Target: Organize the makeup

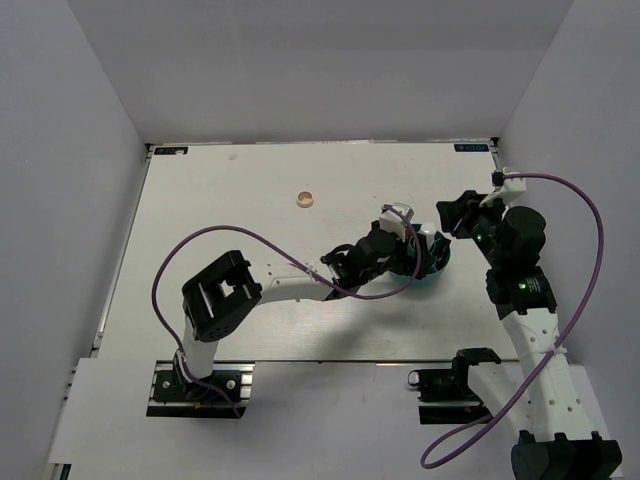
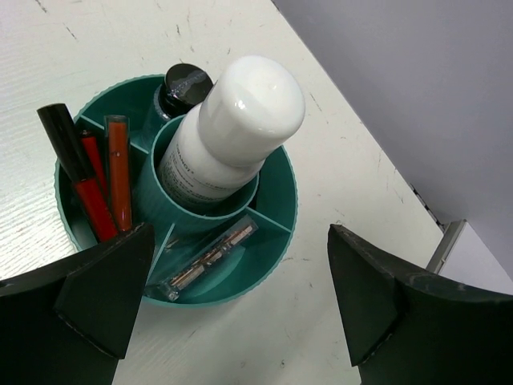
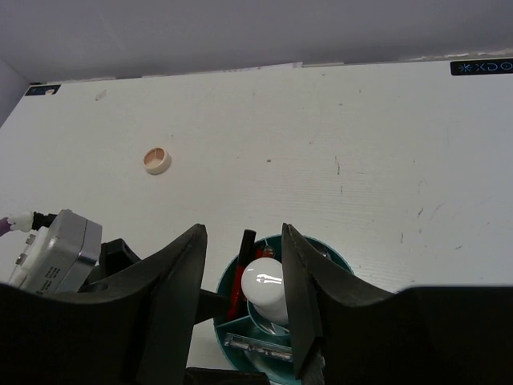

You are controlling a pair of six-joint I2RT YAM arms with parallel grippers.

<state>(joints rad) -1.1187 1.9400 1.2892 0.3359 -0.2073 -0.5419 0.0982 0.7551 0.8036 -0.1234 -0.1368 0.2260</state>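
Compact [image 1: 306,198] lies alone on the table [image 1: 200,200], round and peach. It is well apart from the rest, left of the tub and farther back; the right wrist view also shows it [image 3: 157,160] out on bare white surface.

To its right, the left claw [image 1: 408,256] reaches in from the left and hangs over the tub [image 1: 441,264]. In its own view the left claw [image 2: 239,241] is spread wide and grips nothing, one finger [image 2: 104,289] over the tub's near-left rim and the other out over the table.

Inside the teal tub [image 2: 280,200]:
- Left compartment: red pencils [image 2: 96,184], leaning, beside a black-topped stick.
- Centre cup: the white bottle [image 2: 240,112].
- Back compartment: a black tube [image 2: 186,84].
- Near compartment: a clear stick [image 2: 212,255], lying flat.

Farthest right, the right claw [image 1: 452,214] hovers just beyond the tub's right side. Its own view shows the right claw [image 3: 240,237] part-way open and empty. Through the gap, the bottle [image 3: 266,281], pencils [image 3: 240,277] and tub [image 3: 337,257] show below.
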